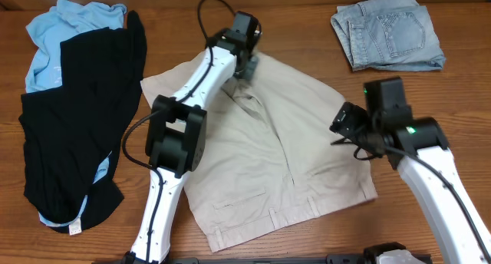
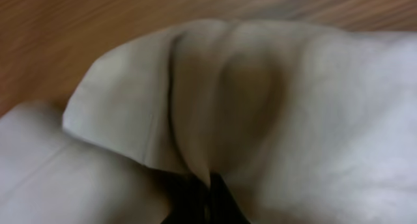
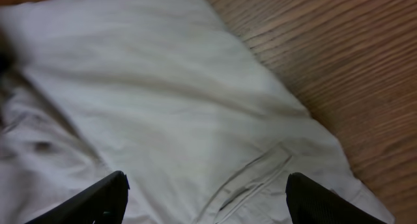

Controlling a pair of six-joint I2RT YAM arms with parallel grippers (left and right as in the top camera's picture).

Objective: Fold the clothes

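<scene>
The beige shorts (image 1: 284,156) lie spread flat in the middle of the bench (image 1: 307,18), with the waistband toward the near edge. The cloth is a matte cotton with soft wrinkles and stitched seams. The left arm reaches far across the shorts with its white forearm stretched on a diagonal. The left pincer (image 1: 247,64) sits at the far edge of the cloth and is pressed together on a raised fold of the shorts. In the left wrist view the cloth gathers into a rounded hump that runs down between the dark fingers (image 2: 189,208). The right arm is bent at the right side. The right pincer (image 1: 341,133) hangs over the right edge of the shorts with its fingers (image 3: 98,198) spread wide, and a pocket seam (image 3: 254,175) shows below it. On the left a crumpled black garment (image 1: 84,118) lies over a light-blue shirt (image 1: 69,30). In the far right corner rests a folded pair of pale jeans (image 1: 387,30). The bench is brown wood with a fine grain.
</scene>
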